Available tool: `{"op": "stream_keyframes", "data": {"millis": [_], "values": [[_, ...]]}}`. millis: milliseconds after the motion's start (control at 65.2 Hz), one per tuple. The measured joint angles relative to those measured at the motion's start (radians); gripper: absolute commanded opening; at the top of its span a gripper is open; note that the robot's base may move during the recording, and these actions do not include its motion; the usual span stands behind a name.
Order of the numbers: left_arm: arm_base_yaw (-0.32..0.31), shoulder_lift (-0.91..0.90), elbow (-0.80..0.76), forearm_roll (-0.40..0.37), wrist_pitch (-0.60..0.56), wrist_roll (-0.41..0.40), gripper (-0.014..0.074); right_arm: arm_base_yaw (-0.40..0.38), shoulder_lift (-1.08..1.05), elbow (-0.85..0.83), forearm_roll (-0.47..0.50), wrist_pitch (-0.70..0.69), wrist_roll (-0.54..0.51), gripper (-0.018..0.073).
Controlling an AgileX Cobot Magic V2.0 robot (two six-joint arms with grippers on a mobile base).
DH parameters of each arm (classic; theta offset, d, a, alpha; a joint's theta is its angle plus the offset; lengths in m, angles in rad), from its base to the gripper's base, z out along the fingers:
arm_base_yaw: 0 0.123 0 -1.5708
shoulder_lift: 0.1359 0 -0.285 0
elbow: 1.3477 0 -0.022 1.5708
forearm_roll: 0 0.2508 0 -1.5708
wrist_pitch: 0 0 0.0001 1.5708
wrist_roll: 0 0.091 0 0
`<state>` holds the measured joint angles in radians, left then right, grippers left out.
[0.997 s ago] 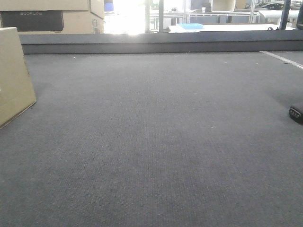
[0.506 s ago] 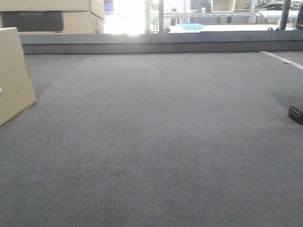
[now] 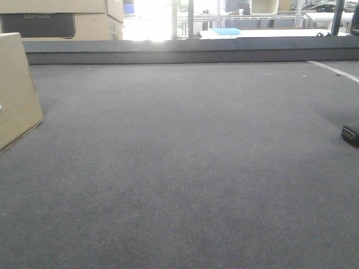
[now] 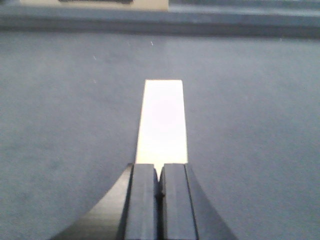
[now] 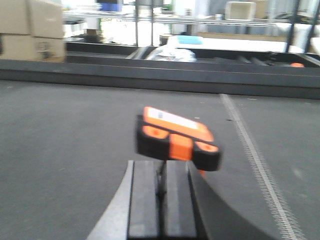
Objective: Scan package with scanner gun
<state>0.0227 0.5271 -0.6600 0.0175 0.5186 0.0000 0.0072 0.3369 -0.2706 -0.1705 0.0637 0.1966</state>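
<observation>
The package [image 3: 17, 89] is a tan cardboard box standing tilted at the far left of the grey table, with a bit of white label at the frame edge. From the left wrist its narrow pale face [image 4: 162, 120] runs straight ahead from my left gripper [image 4: 160, 167], which is shut with its pads pressed together just behind the box's near end. The scanner gun [image 5: 177, 137], orange and black and blurred, sits just past the tips of my right gripper [image 5: 162, 165], which is shut with nothing visible between the pads. Only a dark part of the scanner gun [image 3: 350, 134] shows at the front view's right edge.
A raised dark ledge [image 3: 190, 53] borders the far side of the grey table [image 3: 185, 168]. Bigger cardboard boxes with a dark panel [image 3: 56, 22] stand beyond it at the back left. A pale stitched line [image 5: 250, 150] runs along the table on the right.
The package has shifted very slightly to the right, and a bit of its white label now shows at the left edge. The scanner's dark part has barely moved.
</observation>
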Motion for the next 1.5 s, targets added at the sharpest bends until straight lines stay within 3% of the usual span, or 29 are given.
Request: {"op": "stream_keyframes", "data": {"millis": [138,292,645,1504], "values": [[0.0,-0.101,0.082,0.012,-0.072,0.0,-0.0111,0.064,0.0,0.0,-0.002,0.0,-0.002,-0.016],[0.0,-0.222,0.153,0.014,-0.142,0.0,-0.0111,0.073,-0.023,-0.005,-0.002,0.009,-0.002,-0.016],[0.0,-0.439,0.238,-0.009,-0.151,0.0,-0.0111,0.075,-0.165,-0.049,-0.002,0.157,-0.002,-0.016],[0.0,-0.47,0.238,-0.009,-0.153,0.0,-0.0111,0.075,-0.208,-0.049,-0.002,0.161,-0.003,-0.016]]}}
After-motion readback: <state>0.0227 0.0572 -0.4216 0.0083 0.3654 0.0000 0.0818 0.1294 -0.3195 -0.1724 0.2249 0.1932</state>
